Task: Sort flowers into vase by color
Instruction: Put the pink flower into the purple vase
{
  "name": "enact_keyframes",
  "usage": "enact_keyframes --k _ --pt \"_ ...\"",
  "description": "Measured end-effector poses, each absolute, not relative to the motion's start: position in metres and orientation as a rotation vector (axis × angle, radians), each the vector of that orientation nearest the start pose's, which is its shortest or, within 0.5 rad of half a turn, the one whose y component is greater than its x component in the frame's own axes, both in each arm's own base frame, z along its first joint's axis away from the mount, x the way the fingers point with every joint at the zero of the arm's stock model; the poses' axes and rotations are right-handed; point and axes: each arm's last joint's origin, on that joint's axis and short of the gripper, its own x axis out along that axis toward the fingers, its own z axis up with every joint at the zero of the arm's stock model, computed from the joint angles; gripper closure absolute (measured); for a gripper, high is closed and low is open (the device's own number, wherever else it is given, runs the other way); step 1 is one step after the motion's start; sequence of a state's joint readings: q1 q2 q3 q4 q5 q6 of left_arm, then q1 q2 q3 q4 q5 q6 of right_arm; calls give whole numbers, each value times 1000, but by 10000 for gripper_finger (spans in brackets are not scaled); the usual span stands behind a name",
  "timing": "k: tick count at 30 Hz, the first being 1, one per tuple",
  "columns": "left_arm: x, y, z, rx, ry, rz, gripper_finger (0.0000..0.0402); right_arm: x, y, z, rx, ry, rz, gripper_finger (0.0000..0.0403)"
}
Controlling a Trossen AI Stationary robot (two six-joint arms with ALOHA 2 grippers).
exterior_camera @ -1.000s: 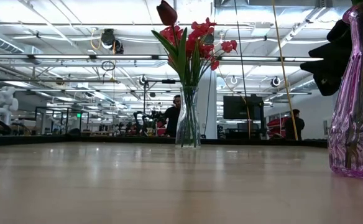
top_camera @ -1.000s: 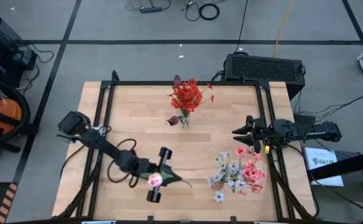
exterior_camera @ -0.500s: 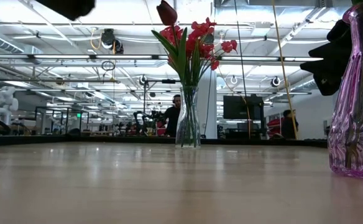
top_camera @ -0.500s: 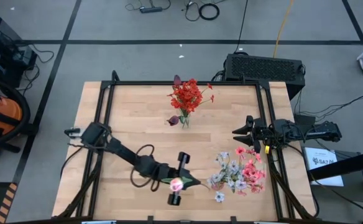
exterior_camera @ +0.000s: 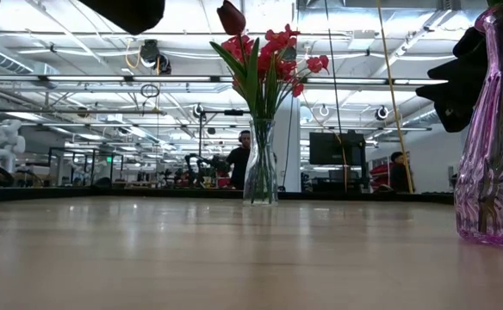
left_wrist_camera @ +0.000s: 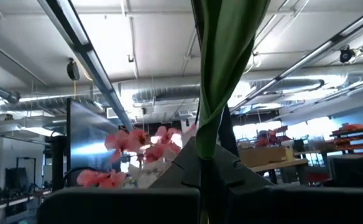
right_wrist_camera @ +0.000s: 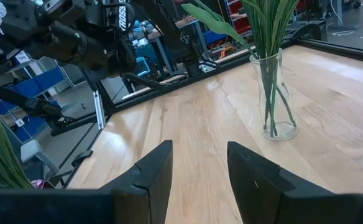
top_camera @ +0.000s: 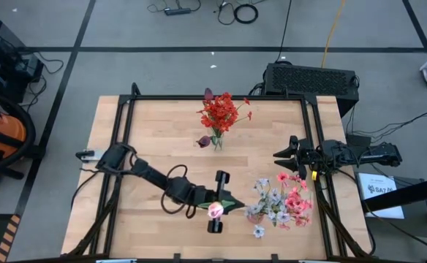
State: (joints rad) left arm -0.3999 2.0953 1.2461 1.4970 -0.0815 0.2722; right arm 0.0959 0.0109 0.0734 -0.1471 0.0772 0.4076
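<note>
**A:** Pink blossom (top_camera: 215, 210) on a green stem, carried by the left gripper (top_camera: 216, 212) above the bench's near edge, a little right of the middle. Jaws pressed together on the stem; the left wrist view shows the green leaf (left_wrist_camera: 222, 74) rising straight out from between the dark fingers.

**B:** Destination?

**A:** By colour, the purple vase (exterior_camera: 493, 129) near the bench's near right corner, already holding pink blooms and pale sprays (top_camera: 283, 203). The carried blossom sits just beside that bunch, not yet in it. The clear vase (top_camera: 217, 142) stands toward the far edge, middle of the bench, with the red clusters (top_camera: 222, 111) and a dark maroon bud (top_camera: 203, 141).

**B:** Right arm?

**A:** Right gripper (top_camera: 281, 154) waits at the bench's right edge, fingers spread, nothing between them. Its wrist view looks across the wood at the clear vase.

**B:** Handling notes on the sprig.

**A:** Judgement only: artificial, so very light. The stem is probably wire-cored, stiff enough to hold a line but springy. The leaf and petals are soft fabric or plastic; they will fold and snag on neighbours. Best hold is on the bare stem below the head, as now, leaving the lower end free to lead into the vase mouth.

**B:** Risks?

**A:** A thin, smooth stem can pivot in a tight pinch, and the head may swing. The vase mouth is already crowded; the stem end could catch on the other sprays or nudge the vase. Whether that vase is weighted, I cannot tell.
</note>
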Motion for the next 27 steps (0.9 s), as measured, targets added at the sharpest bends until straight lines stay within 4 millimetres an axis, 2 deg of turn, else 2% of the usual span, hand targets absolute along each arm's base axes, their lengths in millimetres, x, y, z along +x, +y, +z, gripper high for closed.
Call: enact_keyframes --k 7,14,21,27 --pt "407 -166 240 119 -633 -220 401 93 7 173 400 87 1 259" --pt "417 -172 219 122 -604 -230 401 93 7 173 400 87 2 259" --pt "424 -184 220 119 -615 -243 401 93 7 173 400 90 1 259" --pt "424 -194 221 236 -603 -231 402 93 7 173 400 90 1 259"
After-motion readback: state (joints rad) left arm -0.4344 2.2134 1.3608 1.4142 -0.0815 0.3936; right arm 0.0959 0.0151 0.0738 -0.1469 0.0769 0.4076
